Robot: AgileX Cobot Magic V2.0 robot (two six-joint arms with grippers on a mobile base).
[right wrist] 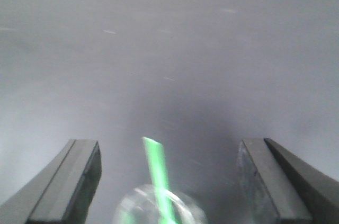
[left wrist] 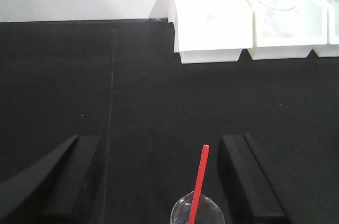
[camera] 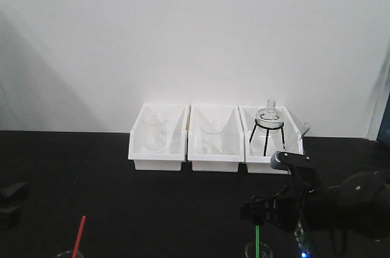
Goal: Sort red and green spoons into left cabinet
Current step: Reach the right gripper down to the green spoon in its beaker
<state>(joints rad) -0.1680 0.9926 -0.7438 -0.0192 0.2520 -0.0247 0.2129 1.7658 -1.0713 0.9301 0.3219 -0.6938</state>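
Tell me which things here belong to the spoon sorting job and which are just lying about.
Job: red spoon, green spoon, each standing in a clear glass. Cabinet not in view.
Lying about: three white bins, beakers in two of them, flask in the third.

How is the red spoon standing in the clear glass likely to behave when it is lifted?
The red spoon looks thin and plastic, so probably light and bendy. Its smooth narrow handle may slip or pivot when pinched. The clear glass could tip if dragged.
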